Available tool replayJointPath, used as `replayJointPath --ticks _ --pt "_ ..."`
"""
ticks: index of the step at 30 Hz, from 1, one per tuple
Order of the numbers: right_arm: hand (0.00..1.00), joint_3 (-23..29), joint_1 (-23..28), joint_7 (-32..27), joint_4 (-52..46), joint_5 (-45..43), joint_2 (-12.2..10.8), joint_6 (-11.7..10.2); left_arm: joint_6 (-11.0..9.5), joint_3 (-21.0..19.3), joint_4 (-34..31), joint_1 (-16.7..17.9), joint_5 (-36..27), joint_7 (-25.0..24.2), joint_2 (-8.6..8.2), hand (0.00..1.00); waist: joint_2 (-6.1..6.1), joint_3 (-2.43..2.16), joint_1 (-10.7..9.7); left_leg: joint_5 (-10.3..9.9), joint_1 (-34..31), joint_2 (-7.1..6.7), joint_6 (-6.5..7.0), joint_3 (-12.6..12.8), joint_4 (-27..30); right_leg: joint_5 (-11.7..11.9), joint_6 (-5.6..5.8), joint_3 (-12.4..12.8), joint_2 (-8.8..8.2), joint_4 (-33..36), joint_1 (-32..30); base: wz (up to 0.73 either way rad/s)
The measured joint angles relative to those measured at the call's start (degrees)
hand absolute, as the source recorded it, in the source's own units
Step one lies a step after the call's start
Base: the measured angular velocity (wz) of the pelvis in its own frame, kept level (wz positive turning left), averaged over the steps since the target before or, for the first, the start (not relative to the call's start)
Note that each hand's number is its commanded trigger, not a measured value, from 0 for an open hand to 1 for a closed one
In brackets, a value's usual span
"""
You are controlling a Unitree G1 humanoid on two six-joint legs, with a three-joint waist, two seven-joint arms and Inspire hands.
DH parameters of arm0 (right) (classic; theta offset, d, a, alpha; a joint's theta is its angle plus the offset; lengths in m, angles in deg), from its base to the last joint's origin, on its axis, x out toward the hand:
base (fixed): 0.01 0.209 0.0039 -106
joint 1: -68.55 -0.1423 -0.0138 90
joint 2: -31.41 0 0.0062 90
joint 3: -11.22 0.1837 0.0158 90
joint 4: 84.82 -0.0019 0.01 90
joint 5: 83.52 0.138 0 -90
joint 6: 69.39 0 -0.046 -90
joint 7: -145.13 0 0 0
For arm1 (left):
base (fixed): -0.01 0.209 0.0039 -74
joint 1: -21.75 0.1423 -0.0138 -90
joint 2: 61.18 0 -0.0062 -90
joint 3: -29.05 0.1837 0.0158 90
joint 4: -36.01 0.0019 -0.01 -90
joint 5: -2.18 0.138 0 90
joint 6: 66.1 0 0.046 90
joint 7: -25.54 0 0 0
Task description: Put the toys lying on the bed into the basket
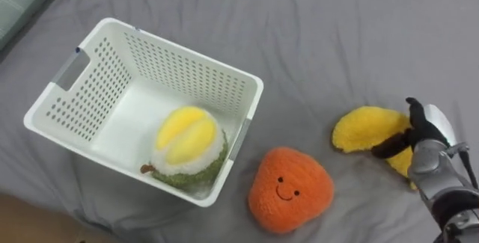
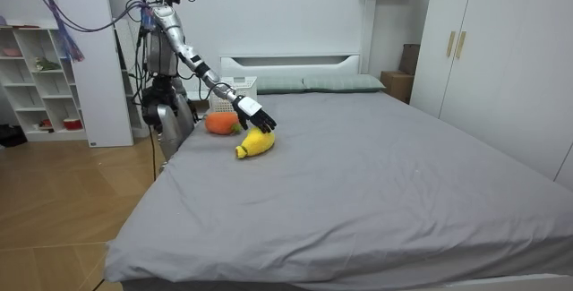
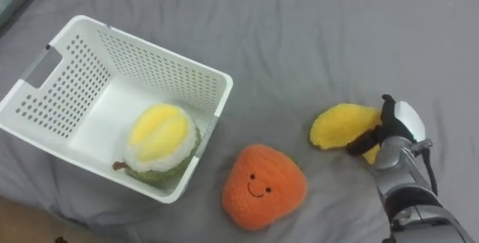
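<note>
Though well right of basket (image 1: pixel 174 75), past orange toy (image 1: pixel 290 191): banana (image 1: pixel 363 129) under open fingers of right hand (image 1: pixel 428 144).

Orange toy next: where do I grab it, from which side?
Probably from above and the right, closing on the right edge of the orange toy: it lies flat, face up, with the basket close on its left. The right hand is open over the yellow toy.

Grey bed (image 2: pixel 376 175), white wardrobe (image 2: pixel 501 49), white shelves (image 2: pixel 36 76), wooden floor (image 2: pixel 63 219), pale wall (image 2: pixel 286 13).
</note>
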Motion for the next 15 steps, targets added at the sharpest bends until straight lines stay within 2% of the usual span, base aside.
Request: replayJointPath --ticks 4,5,6,7,12,15 --pt "0.00 -1.20 -0.03 -0.73 1.96 0.06 0.64 -0.55 -0.04 2.50 0.27 -0.06 -0.91 -0.38 0.22 0.00 0.13 0.09 0.13 0.00 -0.89 -0.01 0.00 -0.58 0.00 0.00 0.00 -0.86 -0.02 0.00 -0.66 0.07" --pt "0.47 -1.52 -0.05 -0.84 2.12 0.04 0.81 -0.58 -0.10 2.84 0.28 -0.08 -0.92 -0.47 0.28 0.00 0.18 0.12 0.14 0.00 -0.96 -0.02 0.00 -0.71 0.00 0.00 0.00 -0.89 -0.01 0.00 -0.67 0.11" --pt "0.78 -2.27 -0.06 -0.85 2.15 0.00 1.25 -0.68 -0.32 3.20 0.51 -0.17 -0.91 -0.72 0.32 0.00 0.25 0.17 0.25 0.00 -1.07 -0.03 0.00 -0.76 0.00 0.00 0.00 -0.86 -0.01 0.00 -0.73 0.05" --pt "1.00 -2.73 -0.11 -0.85 2.15 -0.02 1.69 -0.85 -0.35 3.25 0.81 -0.29 -0.93 -1.31 0.34 0.00 0.37 0.26 0.36 0.00 -1.10 -0.03 0.00 -0.66 0.00 0.00 0.00 -0.84 -0.04 0.00 -0.77 0.00" --pt "1.00 -3.57 -0.16 -1.19 2.56 -1.50 3.37 -1.47 -1.02 3.37 1.14 -1.29 -0.93 -1.63 0.47 0.00 0.90 0.64 1.20 0.00 -1.94 -0.03 0.00 -0.86 0.25 0.00 0.00 -0.90 -0.01 0.00 -1.31 0.02" --pt "1.00 -3.56 -0.18 -3.43 2.41 -3.74 4.04 -1.53 -1.45 3.51 0.95 -1.40 -0.97 -1.65 0.53 0.00 1.10 0.77 1.18 0.00 -2.74 -0.08 0.00 -0.91 1.01 0.00 0.00 -0.87 -0.01 0.02 -1.60 0.04"
